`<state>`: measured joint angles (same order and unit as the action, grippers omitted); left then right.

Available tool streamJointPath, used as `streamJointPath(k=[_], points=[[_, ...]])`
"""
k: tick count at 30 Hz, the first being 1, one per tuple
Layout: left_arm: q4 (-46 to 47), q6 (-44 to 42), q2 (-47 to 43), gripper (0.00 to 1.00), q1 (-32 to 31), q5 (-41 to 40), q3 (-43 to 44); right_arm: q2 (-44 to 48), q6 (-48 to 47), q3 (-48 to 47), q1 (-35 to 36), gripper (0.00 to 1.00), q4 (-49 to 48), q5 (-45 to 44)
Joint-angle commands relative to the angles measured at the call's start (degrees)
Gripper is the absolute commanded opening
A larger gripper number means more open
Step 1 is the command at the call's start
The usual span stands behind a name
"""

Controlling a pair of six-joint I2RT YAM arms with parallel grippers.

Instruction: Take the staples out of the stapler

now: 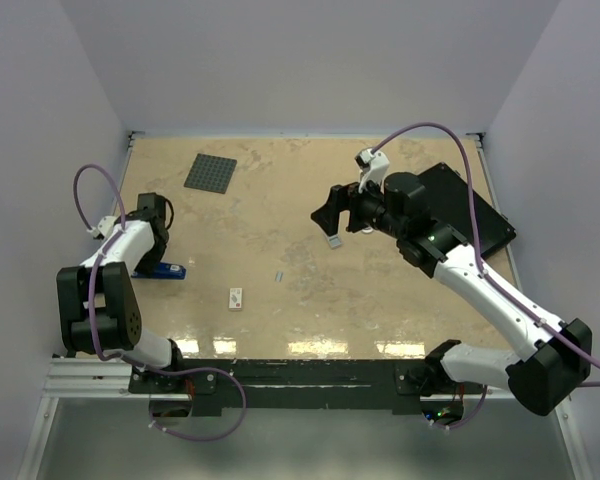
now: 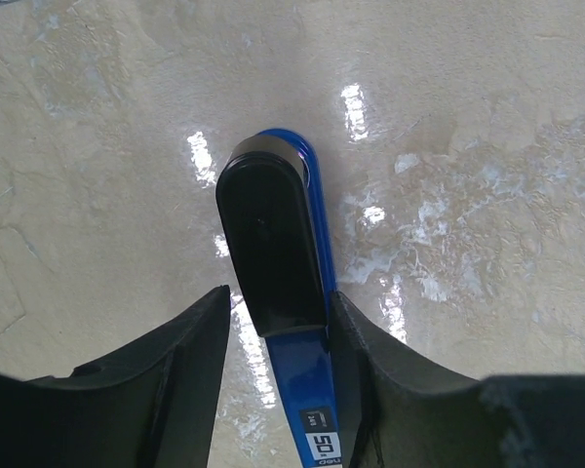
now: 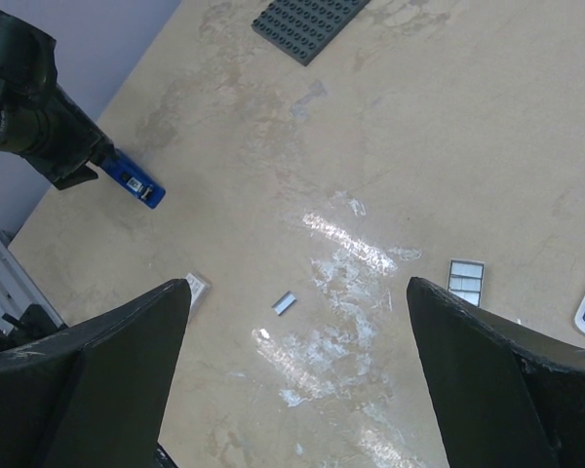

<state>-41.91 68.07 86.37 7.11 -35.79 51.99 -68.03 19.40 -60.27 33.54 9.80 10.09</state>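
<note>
Left wrist view: left fingers (image 2: 185,380) clamp the stapler (image 2: 273,249) at frame centre, presumably to steady it; right wrist view: right fingers (image 3: 97,380) hang wide open, empty, above loose staples (image 3: 285,304) on the desk (image 3: 419,146).

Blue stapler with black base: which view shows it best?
Left wrist: the blue stapler with black base sits close up between the left fingers. Top external shows only its blue end beside the left arm; right wrist, a small blue tip.
</note>
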Motion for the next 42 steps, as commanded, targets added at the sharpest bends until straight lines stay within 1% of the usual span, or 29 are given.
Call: streamJointPath(k=[1,2,4,5,6,8,11,12,16,17,19,20,21,22,23,24,26,27,29,30,32,33,35,36,37,41,42], points=[[1.65,0.48,-1.55,0.49,0.53,-1.39,-0.31,0.18,-0.59,-2.31,0.03,0.98,-1.36,1.86],[2.27,0.31,-1.55,0.49,0.53,-1.21,-0.39,0.27,-0.33,-2.05,0.03,0.98,-1.63,2.21],[2.62,-0.13,-1.2,0.41,0.53,-0.51,-0.57,0.35,0.2,-1.87,0.12,0.98,-2.06,2.48],[2.62,-0.13,-1.2,0.36,0.53,-0.33,-0.57,0.18,0.11,-1.69,0.04,0.98,-2.16,2.48],[2.54,-0.22,-1.11,0.28,0.53,-0.25,-0.66,0.27,0.2,-1.69,0.03,0.98,-2.16,2.48],[2.36,-0.57,-1.46,0.22,0.62,-0.33,-0.75,0.44,0.03,-1.34,0.12,0.98,-2.16,2.48],[3.75,-4.07,-2.69,0.01,0.53,0.37,-0.66,0.71,0.72,-0.2,-0.05,0.98,-2.77,1.52],[4.46,-7.83,-3.74,0.0,0.53,1.41,-0.4,0.62,1.25,-0.02,0.03,0.98,-2.77,1.08],[7.1,-16.29,-8.22,0.0,-0.26,3.62,-0.22,-1.05,3.97,-0.29,0.03,0.99,-2.86,0.63],[8.59,-20.48,-9.45,0.0,-1.91,3.62,-0.39,-1.4,4.42,-0.37,0.12,0.99,-3.29,0.72],[9.65,-24.46,-12.88,0.0,-4.64,1.97,-0.13,-2.28,5.56,-0.98,0.03,0.99,-3.56,0.55],[10.35,-28.05,-14.02,0.0,-8.48,1.17,-0.04,-3.15,5.91,-1.25,0.03,0.99,-3.82,0.63],[10.97,-30.26,-16.12,0.0,-10.26,0.73,0.04,-3.77,6.18,-1.43,0.03,0.99,-3.91,0.81],[12.28,-33.06,-17.27,0.0,-12.45,3.42,-0.13,-4.21,6.61,-2.04,0.03,0.99,-4.35,0.99],[15.42,-37.79,-18.42,0.0,-12.65,6.58,-0.83,-5.35,6.88,-2.3,0.03,0.99,-4.7,1.42],[16.85,-39.4,-20.69,0.0,-12.74,14.01,-1.27,-5.79,6.97,-2.48,0.03,0.98,-5.05,2.38],[20.36,-42.56,-22.73,0.0,-12.92,20.99,-2.76,-7.63,6.8,-3.36,0.12,0.98,-5.85,4.32],[21.68,-43.54,-24.82,0.0,-13.09,27.81,-3.46,-8.08,6.62,-3.71,0.04,0.98,-5.85,5.89],[24.85,-44.86,-27.64,0.0,-14.14,32.69,-5.57,-8.96,6.44,-4.85,0.03,0.98,-5.15,5.91],[26.08,-45.13,-28.35,0.0,-14.41,37.59,-6.36,-9.4,6.96,-5.03,0.03,0.98,-5.67,6.17],[29.68,-45.92,-29.67,0.0,-15.11,43.84,-8.73,-9.75,8.28,-4.6,0.03,0.97,-7.16,7.14],[30.82,-46.01,-29.85,0.0,-15.29,50.05,-9.44,-10.28,10.29,-4.33,0.03,0.96,-9.08,7.66],[33.38,-46.36,-30.2,0.0,-15.99,54.84,-11.02,-11.5,11.88,-3.89,0.03,0.94,-9.54,10.64],[33.99,-46.63,-30.47,0.0,-16.34,57.82,-11.46,-12.82,12.94,-3.8,0.12,0.91,-11.89,11.7],[34.96,-47.06,-30.73,0.0,-17.21,58.9,-11.9,-13.7,13.21,-3.8,0.12,0.9,-12.26,13.71],[37.07,-48.65,-32.66,0.0,-18.36,63.2,-14.19,-15.73,13.73,-3.63,0.91,0.88,-12.7,13.03],[37.34,-48.74,-32.75,0.0,-18.45,65.65,-14.45,-16.08,13.91,-3.54,1.17,0.88,-12.88,12.85]])
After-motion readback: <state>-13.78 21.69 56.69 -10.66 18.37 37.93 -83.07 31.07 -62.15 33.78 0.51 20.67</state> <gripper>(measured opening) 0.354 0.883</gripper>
